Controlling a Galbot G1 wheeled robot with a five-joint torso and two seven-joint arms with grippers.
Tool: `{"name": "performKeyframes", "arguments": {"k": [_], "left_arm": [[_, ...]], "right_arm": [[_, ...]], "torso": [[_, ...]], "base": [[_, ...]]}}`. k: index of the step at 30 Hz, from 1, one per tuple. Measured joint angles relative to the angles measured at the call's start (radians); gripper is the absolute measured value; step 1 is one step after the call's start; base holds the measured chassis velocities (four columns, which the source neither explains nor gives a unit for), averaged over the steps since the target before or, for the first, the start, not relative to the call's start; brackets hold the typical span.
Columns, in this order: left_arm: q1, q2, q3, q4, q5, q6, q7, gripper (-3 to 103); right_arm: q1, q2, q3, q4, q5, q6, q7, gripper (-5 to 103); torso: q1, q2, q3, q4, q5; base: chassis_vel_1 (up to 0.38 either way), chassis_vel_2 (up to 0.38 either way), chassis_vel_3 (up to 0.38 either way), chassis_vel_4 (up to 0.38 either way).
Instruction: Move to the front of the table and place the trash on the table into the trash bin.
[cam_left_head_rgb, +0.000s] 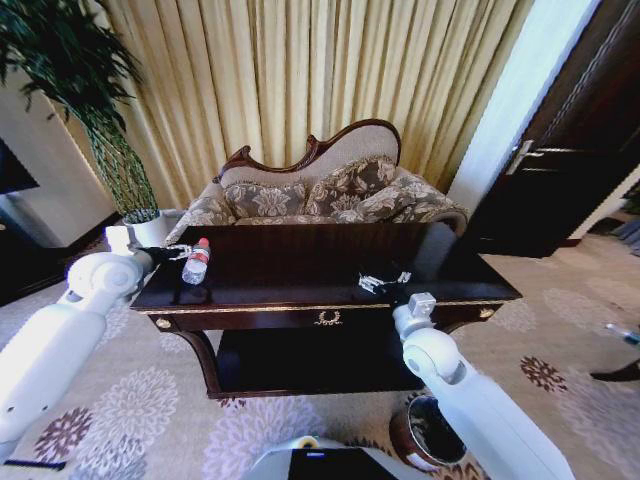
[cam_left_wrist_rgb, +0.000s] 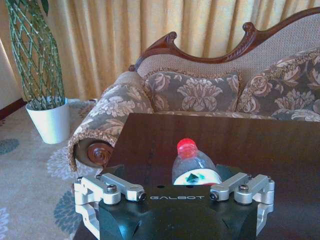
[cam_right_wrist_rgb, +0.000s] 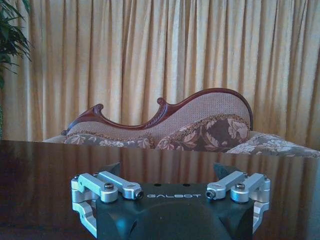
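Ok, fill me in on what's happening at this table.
The robot stands at the front of the table. Its left gripper is at the table's left end, right at the bottle, which stands upright just ahead of the open fingers. The right gripper rests low over the tabletop near the front edge, fingers apart, gripping nothing. The trash bin sits on the carpet by the robot's right arm.

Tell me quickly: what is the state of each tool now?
Left tool: open, short of the bottle on the table, not gripping it.
Right tool: open, holding nothing.
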Motion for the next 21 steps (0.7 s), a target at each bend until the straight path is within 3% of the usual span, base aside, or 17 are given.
{"name": "performKeyframes", "arguments": {"k": [21], "left_arm": [[-0.031, -0.037, 0.071, 0.021, -0.027, -0.001, -0.03, 100]], "right_arm": [[0.003, 0.006, -0.003, -0.014, 0.001, 0.004, 0.006, 100]], "torso": [[0.0, 0.0, 0.0, -0.0002, 0.0]], "base": [[0.0, 0.0, 0.0, 0.0]]}}
